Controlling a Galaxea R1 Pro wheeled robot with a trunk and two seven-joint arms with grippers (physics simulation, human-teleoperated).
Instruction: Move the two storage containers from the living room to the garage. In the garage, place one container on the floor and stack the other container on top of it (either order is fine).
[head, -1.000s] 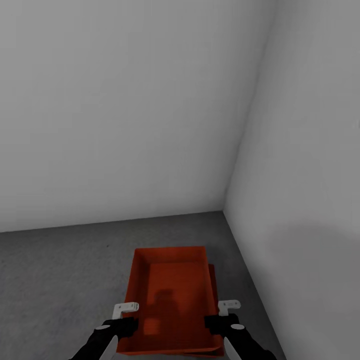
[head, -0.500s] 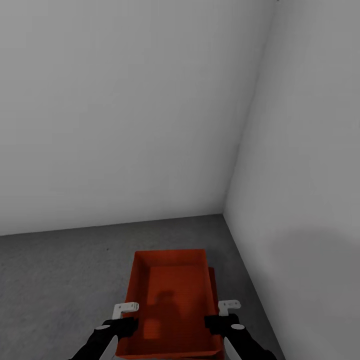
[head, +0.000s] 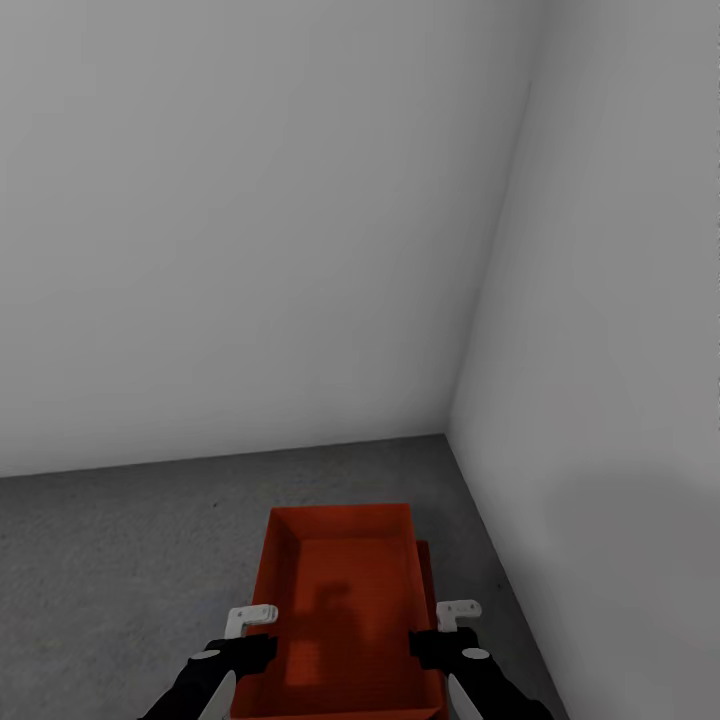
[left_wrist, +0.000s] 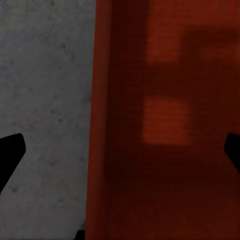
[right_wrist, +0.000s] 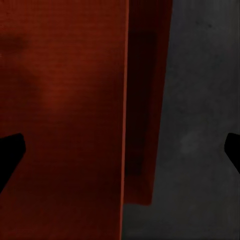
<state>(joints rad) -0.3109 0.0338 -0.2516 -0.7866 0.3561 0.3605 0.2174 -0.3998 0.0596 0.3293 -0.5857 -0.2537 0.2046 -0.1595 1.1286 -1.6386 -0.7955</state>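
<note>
One orange-red storage container sits on top of the other, whose rim peeks out along its right side. Both stand on the dark grey concrete floor in the garage corner. My left gripper hangs over the top bin's left wall and my right gripper over its right wall. Both are open. In the left wrist view the left gripper spans that wall, its fingers spread wide. In the right wrist view the right gripper spans the upper bin's wall, with the lower bin beside it.
Plain grey-white walls meet in a corner just beyond the bins. The right wall runs close alongside the stack. Open concrete floor stretches to the left.
The top container has kept its place and only looks a little lower in my view, while both grippers have stayed where they were. The view has tipped only slightly.
</note>
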